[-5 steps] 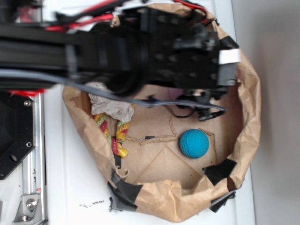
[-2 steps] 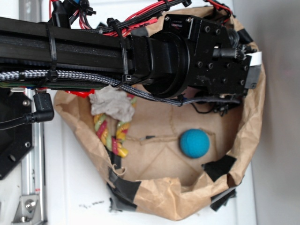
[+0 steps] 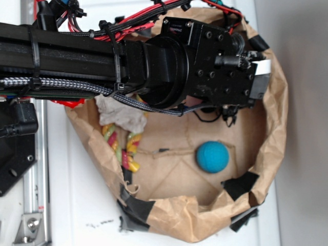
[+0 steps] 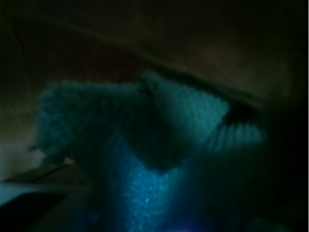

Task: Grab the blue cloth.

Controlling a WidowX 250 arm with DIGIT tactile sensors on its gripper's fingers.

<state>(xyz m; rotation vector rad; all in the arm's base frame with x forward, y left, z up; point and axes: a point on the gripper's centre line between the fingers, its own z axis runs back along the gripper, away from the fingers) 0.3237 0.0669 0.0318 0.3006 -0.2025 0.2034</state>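
Cloth (image 4: 145,135) fills my wrist view, close below, hidden under my arm in the bag (image 3: 271,128). Soft, light, limp, I judge; pinch a raised fold. Whether my jaws are released, I cannot tell.

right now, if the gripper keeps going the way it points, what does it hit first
Most likely the light teal-blue fabric cloth: it fills the dark, blurred wrist view straight ahead and looks very close. The gripper's fingers cannot be made out in either view, so the exact gap is unclear. The round teal-blue ball lies off to the side.
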